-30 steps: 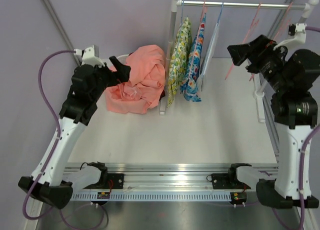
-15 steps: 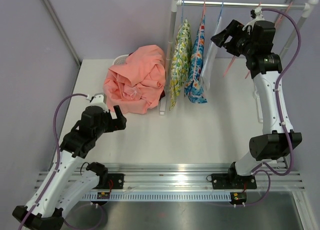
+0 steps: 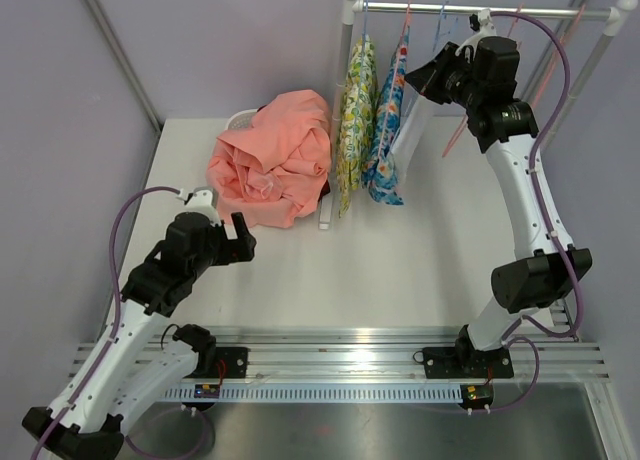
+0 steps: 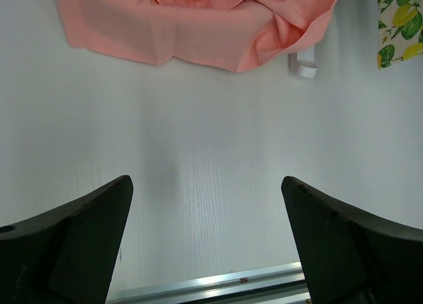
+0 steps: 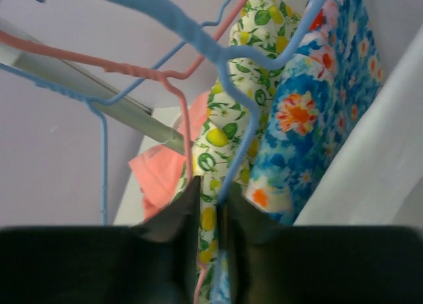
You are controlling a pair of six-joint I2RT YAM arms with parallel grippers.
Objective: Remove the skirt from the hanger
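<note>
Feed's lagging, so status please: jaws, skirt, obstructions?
Left gripper jaws open, empty, over table. Right gripper jaws pinched on blue hanger at rail. White skirt hanging beside. Pink hanger crowds the grip.

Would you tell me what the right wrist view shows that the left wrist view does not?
Only the right wrist: the right gripper pinched on a blue hanger, a pink hanger, the rail, a blue floral cloth and a white cloth. Only the left wrist: the open left gripper above the table, and the rack foot. Both: the pink cloth and the lemon-print cloth.
</note>
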